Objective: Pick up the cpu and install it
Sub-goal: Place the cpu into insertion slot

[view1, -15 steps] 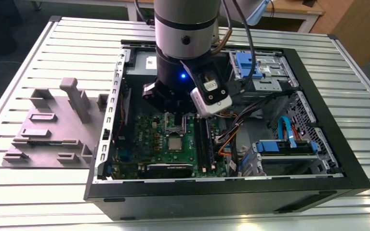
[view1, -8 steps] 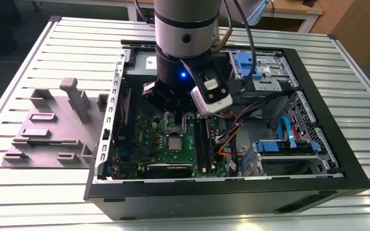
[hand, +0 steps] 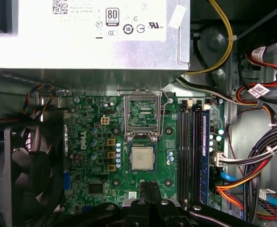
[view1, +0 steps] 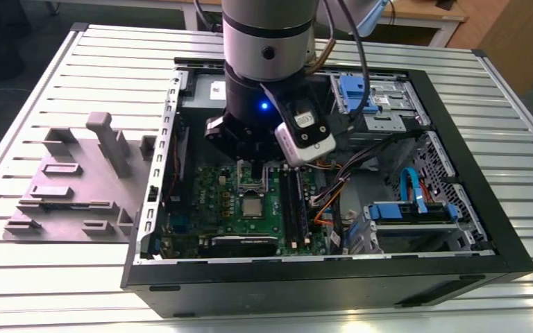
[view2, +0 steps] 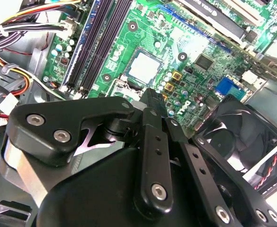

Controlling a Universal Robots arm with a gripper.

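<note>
The cpu (hand: 142, 158), a small silvery square chip, lies flat in the dark socket on the green motherboard (hand: 95, 189); it shows in the second wrist view (view2: 144, 66) and the exterior view (view1: 250, 207) too. The socket's metal frame (hand: 142, 115) is flipped open toward the power supply. My gripper (hand: 147, 189) hovers above the board just beside the cpu, fingers (view2: 150, 101) shut together with nothing between them. It does not touch the chip.
A large grey power supply (hand: 91, 33) borders the board. A black fan (hand: 29, 175) stands on one side, memory sticks (hand: 192, 151) and bundled cables (hand: 252, 161) on the other. The open black computer case (view1: 488, 208) rests on a slatted table beside a grey fixture (view1: 72, 180).
</note>
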